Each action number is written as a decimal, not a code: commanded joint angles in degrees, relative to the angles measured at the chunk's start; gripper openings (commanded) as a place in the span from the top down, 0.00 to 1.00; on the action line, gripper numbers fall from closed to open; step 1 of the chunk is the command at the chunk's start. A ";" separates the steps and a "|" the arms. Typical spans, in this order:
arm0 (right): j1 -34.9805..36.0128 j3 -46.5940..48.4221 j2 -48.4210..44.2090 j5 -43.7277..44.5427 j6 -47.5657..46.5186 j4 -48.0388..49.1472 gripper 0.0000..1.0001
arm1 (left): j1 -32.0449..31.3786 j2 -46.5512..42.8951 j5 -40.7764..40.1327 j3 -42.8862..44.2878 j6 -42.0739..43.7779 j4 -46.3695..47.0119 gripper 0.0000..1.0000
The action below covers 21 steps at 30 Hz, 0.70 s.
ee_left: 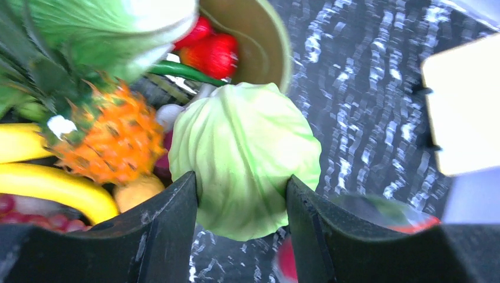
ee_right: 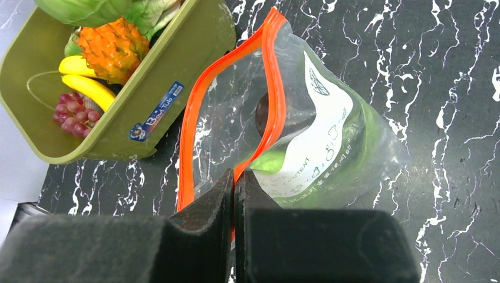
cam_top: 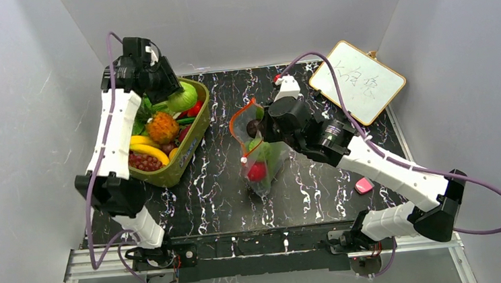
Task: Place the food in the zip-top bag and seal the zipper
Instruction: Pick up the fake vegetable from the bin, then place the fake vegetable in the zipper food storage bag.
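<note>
My left gripper (ee_left: pixel 242 203) is shut on the pale green cabbage (ee_left: pixel 244 156) and holds it above the far end of the olive tub (cam_top: pixel 188 150); from above the cabbage (cam_top: pixel 182 98) shows at the tub's far rim. My right gripper (ee_right: pixel 234 180) is shut on the red-orange zipper strip (ee_right: pixel 268 112) of the clear zip-top bag (ee_right: pixel 318 147), holding its mouth (cam_top: pixel 244 115) open. Inside the bag lie a red round fruit (cam_top: pixel 257 171), a green piece (ee_right: pixel 268 160) and a dark round piece (ee_right: pixel 262 112).
The tub holds a pineapple (cam_top: pixel 163 127), bananas (cam_top: pixel 147 149), grapes (cam_top: pixel 145 163) and red pieces (ee_left: pixel 212 53). A white framed board (cam_top: pixel 356 80) lies at the back right. A small pink object (cam_top: pixel 364 186) lies by the right arm.
</note>
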 commanded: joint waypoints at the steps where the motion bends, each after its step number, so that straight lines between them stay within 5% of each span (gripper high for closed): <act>1: -0.35 3.65 -0.21 1.53 1.68 2.46 1.00 | -0.26 -9.43 14.34 -5.52 -3.32 8.91 0.78; 12: -0.63 4.73 0.78 2.80 6.37 2.59 1.00 | -0.34 -18.38 37.74 -19.44 -20.43 26.44 0.80; 21: -0.59 5.64 1.62 1.23 5.57 4.13 1.00 | -0.86 -21.32 46.41 -30.63 -28.20 40.33 0.80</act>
